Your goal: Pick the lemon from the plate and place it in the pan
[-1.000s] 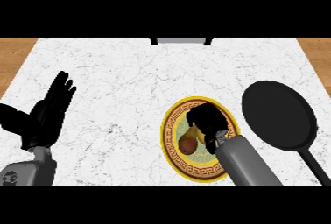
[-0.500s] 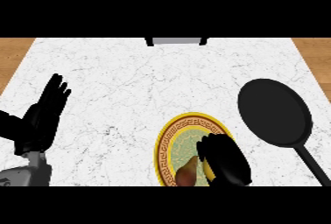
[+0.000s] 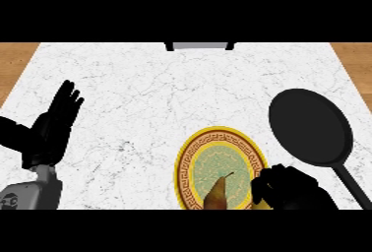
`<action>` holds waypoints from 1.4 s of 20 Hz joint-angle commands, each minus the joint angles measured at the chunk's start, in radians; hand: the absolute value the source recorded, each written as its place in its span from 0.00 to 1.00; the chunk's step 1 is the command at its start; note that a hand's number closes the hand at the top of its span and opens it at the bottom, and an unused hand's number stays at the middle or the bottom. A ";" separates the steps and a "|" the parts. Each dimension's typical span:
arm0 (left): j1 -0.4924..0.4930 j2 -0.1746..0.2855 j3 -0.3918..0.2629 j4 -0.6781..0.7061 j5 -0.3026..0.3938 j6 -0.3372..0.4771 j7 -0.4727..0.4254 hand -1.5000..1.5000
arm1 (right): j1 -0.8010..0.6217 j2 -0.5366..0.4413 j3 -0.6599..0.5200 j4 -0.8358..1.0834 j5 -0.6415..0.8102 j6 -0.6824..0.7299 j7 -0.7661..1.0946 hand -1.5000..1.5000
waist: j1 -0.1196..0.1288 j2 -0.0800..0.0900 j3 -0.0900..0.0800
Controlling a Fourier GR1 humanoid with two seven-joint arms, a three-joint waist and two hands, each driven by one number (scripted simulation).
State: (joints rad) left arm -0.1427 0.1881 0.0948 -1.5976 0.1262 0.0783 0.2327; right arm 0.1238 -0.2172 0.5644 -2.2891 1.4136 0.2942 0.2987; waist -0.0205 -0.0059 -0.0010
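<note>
Two fruits (image 3: 216, 196) — one beside right hand (image 3: 292, 191), one in it

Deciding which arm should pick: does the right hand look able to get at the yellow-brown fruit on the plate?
Probably yes: the right hand sits at the plate's right rim, close beside the fruit, with only the held lemon between them.

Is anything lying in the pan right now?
No, the pan shows only its bare black inside; the right hand is down by the plate's lower right rim.
</note>
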 commanded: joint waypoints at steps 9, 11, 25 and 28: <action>-0.038 0.001 0.018 0.041 0.003 -0.028 -0.021 0.50 | -0.131 0.040 -0.438 0.019 -0.244 0.015 -0.052 1.00 | 0.021 0.008 0.002; -0.080 0.011 0.039 0.091 0.017 -0.042 -0.026 0.50 | -0.102 0.011 -0.534 0.031 -0.315 -0.006 -0.108 1.00 | 0.015 0.008 0.002; 0.004 -0.024 -0.007 -0.032 -0.014 -0.021 0.019 0.50 | -0.402 -0.160 -0.899 0.810 -0.549 -0.242 -0.543 1.00 | 0.033 0.009 0.002; -0.059 -0.035 -0.012 0.016 -0.027 -0.008 0.019 0.50 | -0.478 -0.179 -0.888 1.015 -0.542 -0.291 -0.637 1.00 | 0.035 0.011 0.002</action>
State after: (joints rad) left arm -0.1758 0.1637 0.0893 -1.5947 0.1092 0.0609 0.2480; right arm -0.2674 -0.3680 -0.3158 -1.4956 0.8843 0.0629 -0.2254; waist 0.0112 0.0039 0.0012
